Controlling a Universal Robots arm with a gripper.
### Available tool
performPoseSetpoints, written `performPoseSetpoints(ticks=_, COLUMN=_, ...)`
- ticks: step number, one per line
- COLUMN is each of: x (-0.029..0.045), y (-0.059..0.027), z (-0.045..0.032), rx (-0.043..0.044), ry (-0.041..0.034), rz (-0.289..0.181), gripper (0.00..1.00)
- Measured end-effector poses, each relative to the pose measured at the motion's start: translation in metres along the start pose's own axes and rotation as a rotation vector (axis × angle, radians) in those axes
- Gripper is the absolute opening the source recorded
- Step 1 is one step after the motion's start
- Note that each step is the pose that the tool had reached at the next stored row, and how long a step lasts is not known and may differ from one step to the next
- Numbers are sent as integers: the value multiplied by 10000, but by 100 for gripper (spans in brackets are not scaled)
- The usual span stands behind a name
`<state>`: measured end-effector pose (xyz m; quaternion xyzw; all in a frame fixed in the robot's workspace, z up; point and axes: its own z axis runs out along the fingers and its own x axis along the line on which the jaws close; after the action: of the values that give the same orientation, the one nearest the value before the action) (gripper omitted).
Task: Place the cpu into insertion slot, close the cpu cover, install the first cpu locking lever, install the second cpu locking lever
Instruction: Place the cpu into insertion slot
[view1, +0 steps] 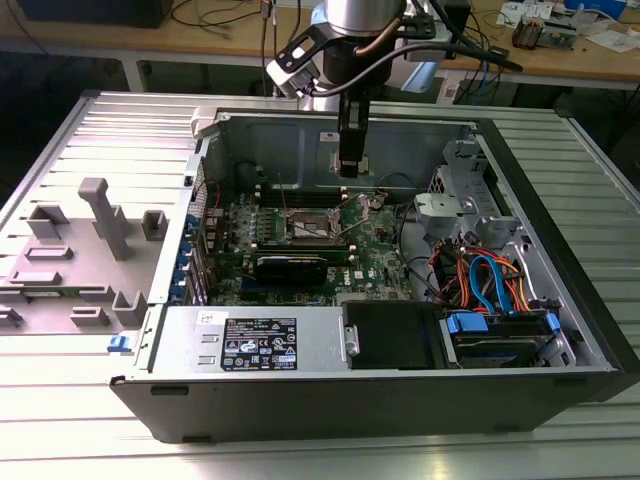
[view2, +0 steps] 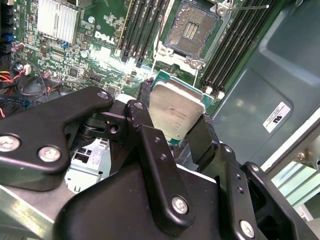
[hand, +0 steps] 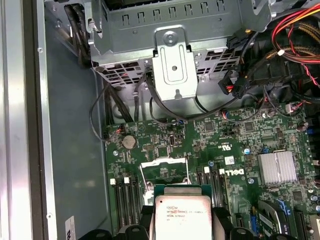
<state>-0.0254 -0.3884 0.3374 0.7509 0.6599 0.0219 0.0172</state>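
We note the cpu (view2: 176, 112) held flat, gripper (view2: 174, 125) clamped on 2 opposite edges, near the uncovered insertion slot (view2: 192, 30), likely so it seats level.

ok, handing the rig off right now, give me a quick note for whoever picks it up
Tool: shut on the cpu, gripped by its edges, metal top facing the wrist cameras.
Position: above the green board inside the open computer case. The cpu is short of the insertion slot and not touching it.
Slot: empty, contacts exposed. The cpu cover looks swung open.
Done: cpu is in the grasp and inside the case.
Left: cpu not yet seated, cover not closed, neither locking lever latched.
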Motion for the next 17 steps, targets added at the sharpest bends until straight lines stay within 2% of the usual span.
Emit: performPoseSetpoints(ticks=17, x=-1, y=-8, z=26, rx=-2, ry=-5, rz=116, gripper=54)
